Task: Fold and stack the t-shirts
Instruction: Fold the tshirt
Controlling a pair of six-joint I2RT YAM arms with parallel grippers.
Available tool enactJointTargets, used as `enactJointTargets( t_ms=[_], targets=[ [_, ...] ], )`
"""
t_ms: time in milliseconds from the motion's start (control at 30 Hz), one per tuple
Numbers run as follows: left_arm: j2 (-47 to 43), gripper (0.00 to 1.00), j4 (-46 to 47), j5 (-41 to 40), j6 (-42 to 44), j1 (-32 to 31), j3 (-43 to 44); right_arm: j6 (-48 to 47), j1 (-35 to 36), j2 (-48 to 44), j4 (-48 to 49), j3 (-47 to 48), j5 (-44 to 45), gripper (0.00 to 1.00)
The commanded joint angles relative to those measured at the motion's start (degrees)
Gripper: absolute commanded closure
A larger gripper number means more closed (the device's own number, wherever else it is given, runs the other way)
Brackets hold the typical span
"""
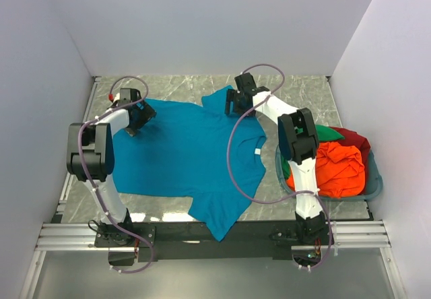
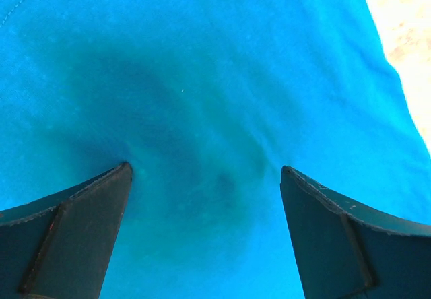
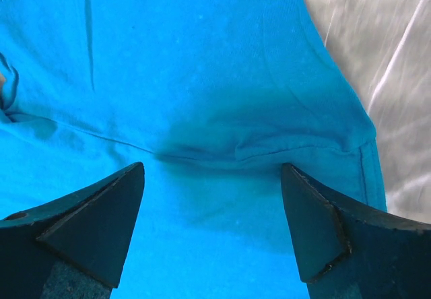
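T-shirt (image 1: 182, 151), soft teal-blue cloth, flat on marbled table (image 1: 303, 97); left end effector (image 2: 205, 170), right end effector (image 3: 212, 168) spread wide.

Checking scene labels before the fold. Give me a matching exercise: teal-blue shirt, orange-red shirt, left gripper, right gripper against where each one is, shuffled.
1. teal-blue t-shirt
2. orange-red t-shirt
3. left gripper
4. right gripper

A. open, over the far sleeve
B. piled in the basket
C. open, over the far hem corner
D. spread flat on the table

Pairs: 1-D, 2-B, 3-C, 4-A
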Motion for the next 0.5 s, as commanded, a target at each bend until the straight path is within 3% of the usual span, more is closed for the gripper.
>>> enactJointTargets(
  t_ms=[0, 233, 467],
  targets=[
    [3.5, 0.01, -3.9, 0.8, 1.2, 0.1, 3.0, -0.9, -1.2, 1.7, -2.7, 4.6, -0.3, 0.12],
    [-6.7, 0.01, -4.0, -0.5, 1.5, 0.1, -0.4, -1.3, -0.8, -8.3, -1.0, 1.0, -1.5, 0.12],
    [-22.9, 0.01, -4.2, -0.5, 0.1, 0.0, -11.5, -0.1, 2.8, -24.4, 2.4, -17.4, 1.0, 0.11]
  ],
)
